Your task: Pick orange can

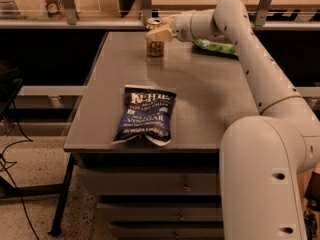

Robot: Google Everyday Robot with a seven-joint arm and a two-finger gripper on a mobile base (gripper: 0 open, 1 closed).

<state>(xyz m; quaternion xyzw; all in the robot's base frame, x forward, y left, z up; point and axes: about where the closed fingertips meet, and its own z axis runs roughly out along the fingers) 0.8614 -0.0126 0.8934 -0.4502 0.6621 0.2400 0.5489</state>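
Observation:
The orange can point(155, 48) stands upright on the grey table point(210, 99) near its far edge, left of the middle. Its silver top rim shows just above my gripper. My gripper point(159, 33) is at the can's upper part, with its pale front crossing the can just below the rim. The arm reaches in from the right, over the table's far right corner. The can's lower half with the pale logo shows below the gripper.
A dark blue chip bag point(145, 115) lies flat near the table's front edge. A green bag point(216, 46) lies at the far right, under my arm. A shelf rail with posts point(146, 4) runs behind the table. My white base point(270, 184) stands at the front right.

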